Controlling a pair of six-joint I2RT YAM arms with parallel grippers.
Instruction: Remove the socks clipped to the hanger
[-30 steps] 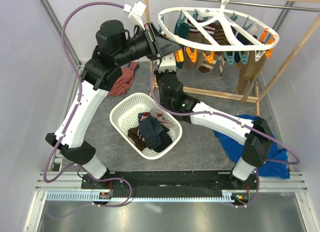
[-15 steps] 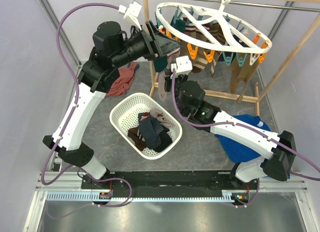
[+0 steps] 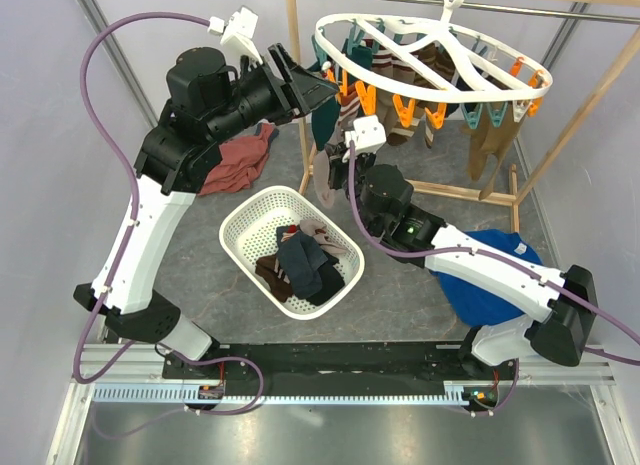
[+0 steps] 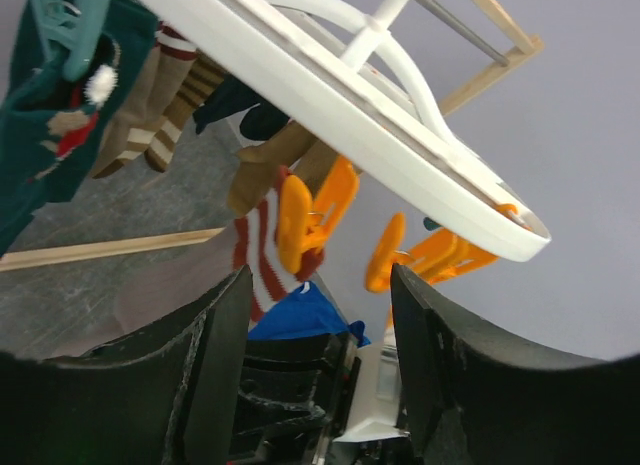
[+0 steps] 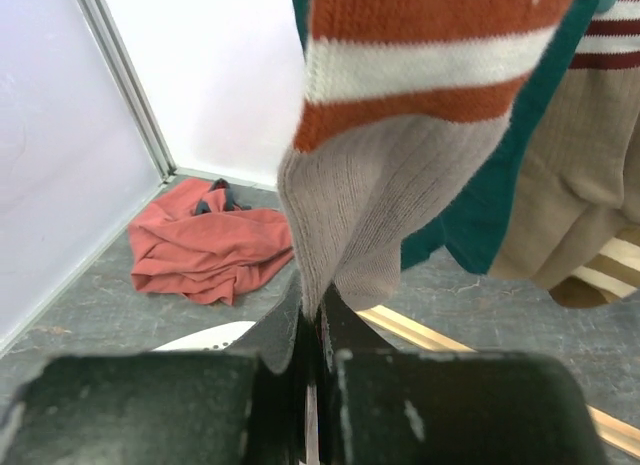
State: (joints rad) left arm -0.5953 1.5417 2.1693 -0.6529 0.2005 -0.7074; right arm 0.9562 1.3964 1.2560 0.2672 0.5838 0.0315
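- Left arm [image 3: 150,225] stands tall from its base at the near left, elbow raised, its black forearm reaching forward and to the right at head height.
- Left gripper [image 3: 322,85] is held level, jaws spread apart; in the wrist view its two dark fingers [image 4: 215,365] close on nothing.
- Right arm [image 3: 480,270] runs low from its base at the near right, stretched leftward toward the middle, wrist held level.
- Right gripper [image 5: 312,325] is held level, jaws pressed together on the lower end of a grey, orange-striped sock [image 5: 350,205].
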